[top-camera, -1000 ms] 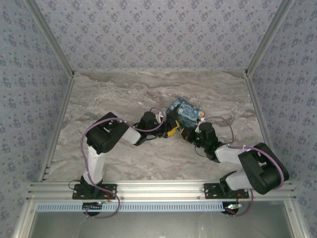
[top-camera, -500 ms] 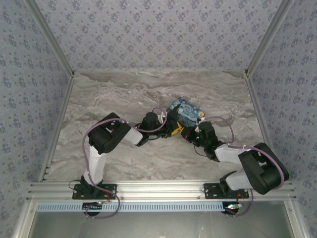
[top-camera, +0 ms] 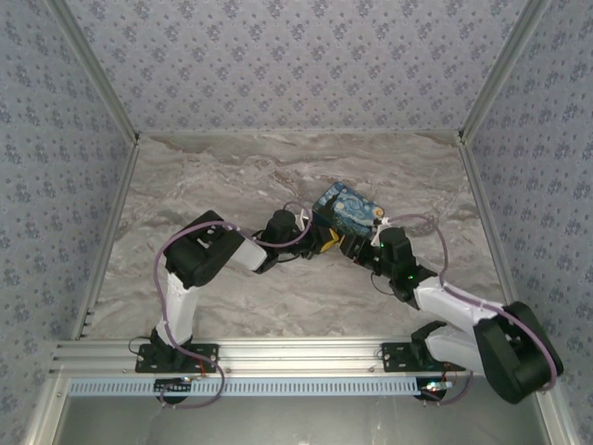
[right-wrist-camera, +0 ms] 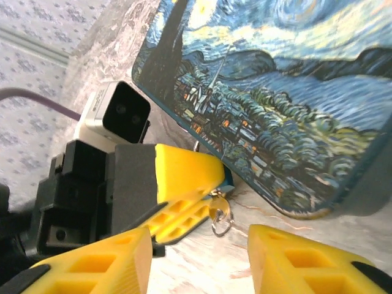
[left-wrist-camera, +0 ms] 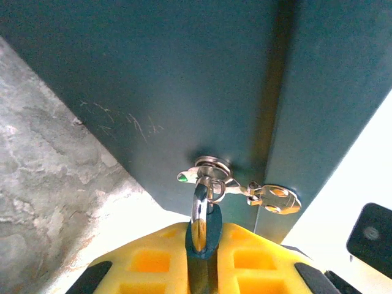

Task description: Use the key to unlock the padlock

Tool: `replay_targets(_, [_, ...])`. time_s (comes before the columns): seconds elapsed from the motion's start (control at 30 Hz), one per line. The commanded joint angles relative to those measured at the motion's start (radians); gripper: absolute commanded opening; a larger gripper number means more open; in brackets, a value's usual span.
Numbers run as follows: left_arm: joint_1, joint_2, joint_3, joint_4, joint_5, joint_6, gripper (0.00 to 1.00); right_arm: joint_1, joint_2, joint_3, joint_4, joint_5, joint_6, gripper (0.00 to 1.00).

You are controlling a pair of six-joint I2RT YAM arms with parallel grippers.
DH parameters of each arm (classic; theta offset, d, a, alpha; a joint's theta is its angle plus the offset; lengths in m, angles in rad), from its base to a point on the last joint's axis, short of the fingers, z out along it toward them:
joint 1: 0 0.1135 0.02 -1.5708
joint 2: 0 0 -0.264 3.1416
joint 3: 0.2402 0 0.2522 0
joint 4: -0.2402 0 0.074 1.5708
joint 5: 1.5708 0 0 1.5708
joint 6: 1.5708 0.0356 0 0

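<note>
The whole table [top-camera: 232, 297] is being watched from above and behind the arm bases, from far off. The box [left-wrist-camera: 153, 73] is being faced side-on, very closely, by the left wrist camera, over the left gripper [left-wrist-camera: 199, 263]. Its printed lid is being seen obliquely, close up, by the right wrist camera. The box, that gripper and the padlock [left-wrist-camera: 199, 214] are being shared by both wrist views.

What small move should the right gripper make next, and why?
Probably ease the open right gripper forward around what looks like the key, dangling under the left gripper, then close. The left gripper holds the padlock on the starry-night box.
</note>
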Motion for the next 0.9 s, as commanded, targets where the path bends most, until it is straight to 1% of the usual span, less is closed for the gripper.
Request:
replay_targets(0.0, [-0.003, -0.055, -0.009, -0.027, -0.008, -0.001, 0.0, 0.026, -0.102, 0.05, -0.193, 0.098, -0.263, 0.49])
replay_targets(0.03, [-0.003, -0.062, -0.011, -0.039, -0.01, -0.012, 0.0, 0.045, -0.14, 0.064, -0.226, 0.127, -0.335, 0.5])
replay_targets(0.13, [-0.002, -0.085, -0.003, -0.081, -0.005, -0.039, 0.0, 0.117, -0.224, 0.112, -0.302, 0.219, -0.542, 0.58])
replay_targets(0.23, [-0.002, -0.108, 0.01, -0.143, 0.003, -0.068, 0.0, 0.181, -0.273, 0.143, -0.344, 0.31, -0.729, 0.59])
replay_targets(0.33, [-0.002, -0.124, 0.023, -0.182, 0.012, -0.081, 0.0, 0.263, -0.28, 0.15, -0.35, 0.396, -0.961, 0.59])
replay_targets(0.43, [-0.003, -0.138, 0.023, -0.195, 0.013, -0.101, 0.0, 0.361, -0.253, 0.131, -0.342, 0.552, -1.197, 0.59])
replay_targets(0.5, [-0.003, -0.142, 0.024, -0.194, 0.016, -0.112, 0.0, 0.424, -0.217, 0.106, -0.298, 0.662, -1.339, 0.59])
replay_targets(0.57, [-0.002, -0.141, 0.026, -0.189, 0.02, -0.123, 0.0, 0.455, -0.178, 0.089, -0.256, 0.742, -1.426, 0.58])
replay_targets(0.63, [-0.002, -0.141, 0.024, -0.182, 0.02, -0.131, 0.0, 0.462, -0.129, 0.075, -0.201, 0.79, -1.477, 0.58])
replay_targets(0.77, [-0.003, -0.139, 0.022, -0.17, 0.022, -0.144, 0.0, 0.462, -0.039, 0.045, -0.123, 0.788, -1.55, 0.57])
replay_targets(0.87, [-0.003, -0.135, 0.022, -0.17, 0.022, -0.146, 0.0, 0.459, 0.012, 0.046, -0.091, 0.766, -1.559, 0.57])
